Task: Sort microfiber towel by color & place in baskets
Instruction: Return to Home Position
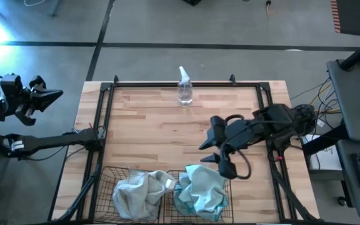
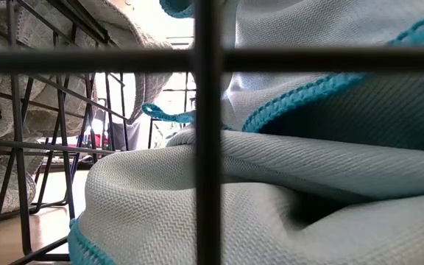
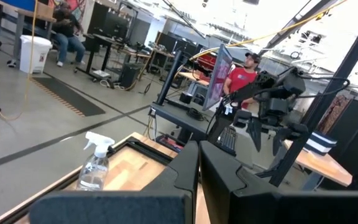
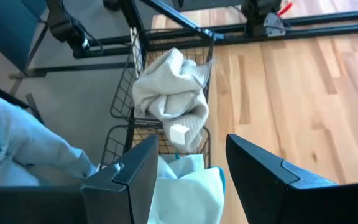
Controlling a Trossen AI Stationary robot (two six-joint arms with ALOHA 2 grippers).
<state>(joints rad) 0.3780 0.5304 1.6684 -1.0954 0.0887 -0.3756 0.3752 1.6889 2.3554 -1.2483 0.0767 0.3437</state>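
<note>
Basket wire (image 2: 206, 147), blue-hemmed towel (image 2: 308, 184) behind

No legible text, label, brand, number or sign: we could read none in any of the four views. The small white tag (image 4: 179, 133) sewn on the pale grey towel (image 4: 166, 93) and the clear spray bottle (image 1: 184, 89) on the table (image 1: 149, 125) were the likeliest carriers, and we made out no lettering on either.
</note>
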